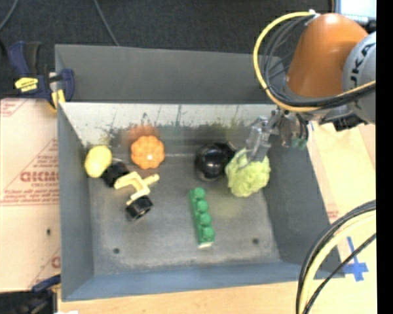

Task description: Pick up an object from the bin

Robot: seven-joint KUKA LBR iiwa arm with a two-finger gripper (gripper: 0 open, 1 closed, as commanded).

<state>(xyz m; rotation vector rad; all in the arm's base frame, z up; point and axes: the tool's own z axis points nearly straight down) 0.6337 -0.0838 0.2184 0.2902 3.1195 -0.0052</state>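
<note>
My gripper (pixel 257 150) reaches into the right side of the bin, its grey fingers pointing down onto a crumpled light-green soft thing (pixel 248 175). The fingertips touch the top of that green lump; whether it sits between them I cannot make out. A shiny black ball-like thing (pixel 211 161) lies just left of the lump, close to the back wall. A green block with a row of studs (pixel 201 216) lies on the floor in front of the black one, its long side running front to back.
On the left of the bin lie an orange pumpkin-shaped toy (pixel 147 151), a yellow lemon-like thing (pixel 97 161) and a pale yellow piece with black wheels (pixel 135 191). The arm with its orange cover and cables hangs over the bin's right back corner.
</note>
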